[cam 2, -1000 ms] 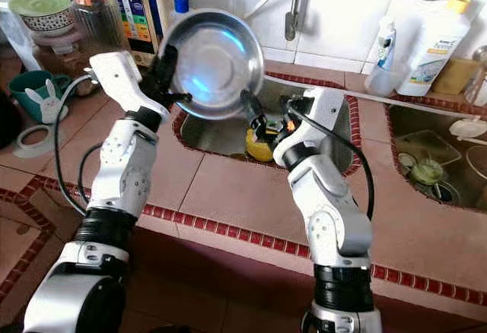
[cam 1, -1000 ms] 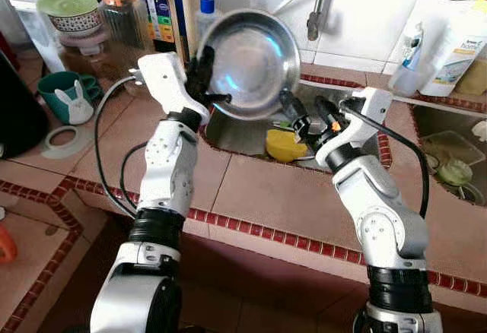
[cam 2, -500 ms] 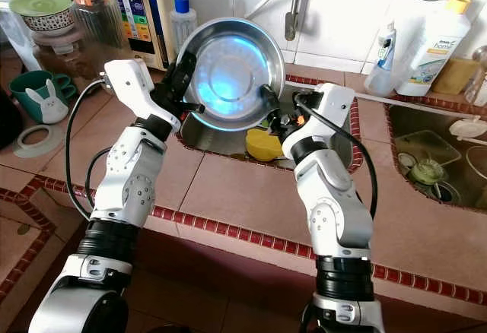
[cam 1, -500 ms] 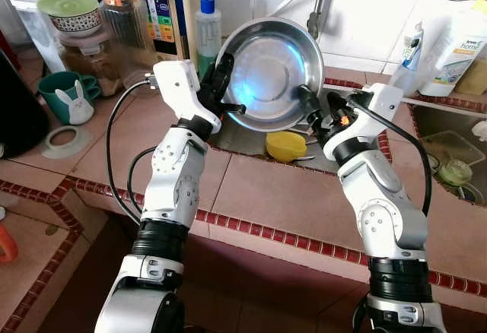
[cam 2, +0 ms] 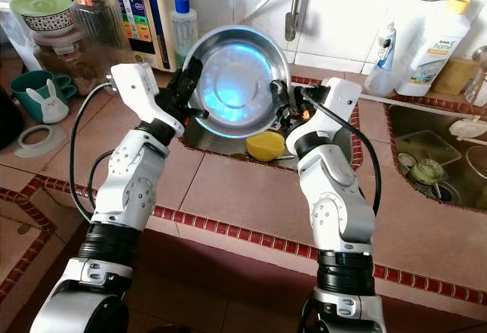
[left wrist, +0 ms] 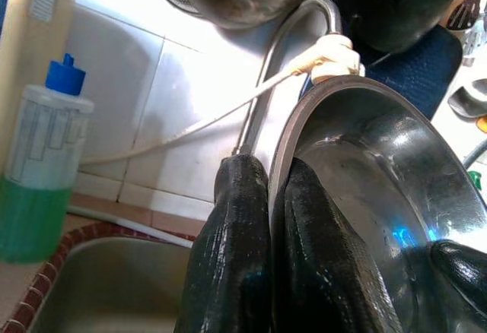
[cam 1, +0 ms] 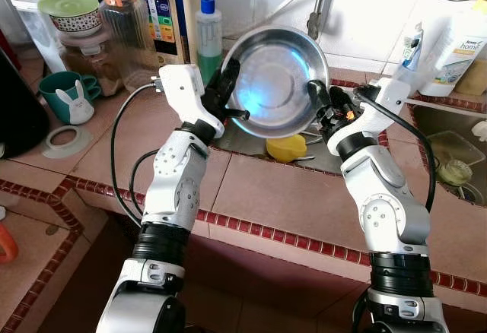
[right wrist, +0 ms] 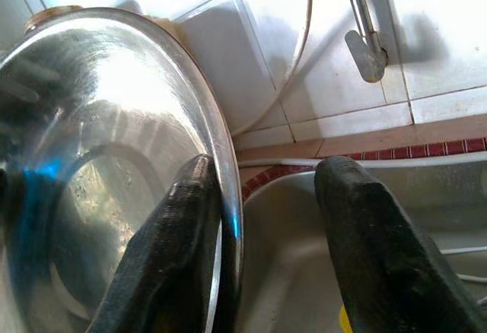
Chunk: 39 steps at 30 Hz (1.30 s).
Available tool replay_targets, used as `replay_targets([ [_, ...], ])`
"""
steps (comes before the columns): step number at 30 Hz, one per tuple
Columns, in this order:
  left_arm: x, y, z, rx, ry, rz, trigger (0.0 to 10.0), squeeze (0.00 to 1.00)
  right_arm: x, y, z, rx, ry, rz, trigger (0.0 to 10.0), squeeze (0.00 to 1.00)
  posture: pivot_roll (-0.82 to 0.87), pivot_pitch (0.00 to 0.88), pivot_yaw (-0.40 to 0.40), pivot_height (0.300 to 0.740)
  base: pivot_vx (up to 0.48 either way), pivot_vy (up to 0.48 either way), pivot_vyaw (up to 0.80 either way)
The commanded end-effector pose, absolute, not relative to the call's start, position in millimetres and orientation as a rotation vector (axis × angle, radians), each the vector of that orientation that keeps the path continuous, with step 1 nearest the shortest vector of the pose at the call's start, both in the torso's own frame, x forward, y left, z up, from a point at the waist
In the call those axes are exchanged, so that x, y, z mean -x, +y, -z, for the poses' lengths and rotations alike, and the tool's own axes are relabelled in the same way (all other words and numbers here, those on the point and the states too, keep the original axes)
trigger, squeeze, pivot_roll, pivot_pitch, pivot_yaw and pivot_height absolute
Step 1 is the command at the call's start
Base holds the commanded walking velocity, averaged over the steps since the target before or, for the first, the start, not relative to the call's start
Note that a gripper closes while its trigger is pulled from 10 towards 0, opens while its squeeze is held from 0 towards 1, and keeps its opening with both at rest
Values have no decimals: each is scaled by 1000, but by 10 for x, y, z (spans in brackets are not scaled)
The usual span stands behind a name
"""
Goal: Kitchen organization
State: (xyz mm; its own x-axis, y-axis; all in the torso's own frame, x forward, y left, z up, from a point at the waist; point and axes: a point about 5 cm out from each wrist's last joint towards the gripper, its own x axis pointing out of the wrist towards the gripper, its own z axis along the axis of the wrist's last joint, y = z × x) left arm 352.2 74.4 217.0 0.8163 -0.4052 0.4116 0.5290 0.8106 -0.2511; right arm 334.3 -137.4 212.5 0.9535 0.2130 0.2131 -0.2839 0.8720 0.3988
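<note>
A round steel bowl point(cam 1: 278, 82) hangs tilted above the sink point(cam 1: 234, 137), its hollow facing me. My left gripper point(cam 1: 230, 96) is shut on the bowl's left rim; in the left wrist view the two black fingers point(left wrist: 243, 219) pinch the rim of the bowl point(left wrist: 380, 188). My right gripper point(cam 1: 326, 106) is at the bowl's right rim and open. In the right wrist view its fingers point(right wrist: 175, 249) stand wide apart with the bowl's edge point(right wrist: 224, 158) between them, one finger lying against the inside.
A yellow thing point(cam 1: 287, 147) lies in the sink under the bowl, below the faucet point(cam 1: 318, 6). A green soap bottle point(cam 1: 207, 33), an orange-lidded jar point(cam 1: 118, 14) and a teal rabbit mug point(cam 1: 68, 97) stand at the left. A second basin point(cam 1: 453, 169) holds dishes at the right.
The left gripper has carried the bowl rightward over the sink. The right gripper has stayed at the bowl's right rim.
</note>
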Motion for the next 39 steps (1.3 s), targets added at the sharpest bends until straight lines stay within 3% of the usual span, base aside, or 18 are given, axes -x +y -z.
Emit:
replay_targets([
  [1,-3484,685,-2216,364,-365,562,0,0,-3356,-1386,-2135,-457,-158,-258,0,0,67,22,5,740,0,0,0],
  [14,-3461,646,-2129,372,-311,592,0,0,-3337,-1396,-2125,-507,-144,-279,0,0,63,25,5,740,0,0,0],
  [15,-3458,640,-2114,362,-303,591,5255,0,-3335,-1401,-2124,-508,-143,-276,0,0,64,26,6,740,0,0,0],
  [17,-3458,641,-2104,353,-298,584,5255,0,-3333,-1402,-2121,-509,-142,-276,0,0,64,26,6,740,0,0,0],
  [18,-3460,637,-2103,355,-296,588,10000,0,-3336,-1404,-2121,-512,-141,-271,0,0,64,26,4,740,0,0,0],
  [24,-3474,657,-2079,333,-280,566,10000,0,-3354,-1424,-2097,-514,-126,-246,0,0,67,26,2,740,0,0,0],
  [25,-3476,665,-2067,339,-273,561,10000,1000,-3355,-1428,-2089,-514,-123,-241,0,0,68,27,2,740,0,0,0],
  [39,-3461,664,-2065,333,-272,559,10000,1000,-3378,-1448,-2054,-514,-111,-198,0,0,72,31,2,740,0,0,0],
])
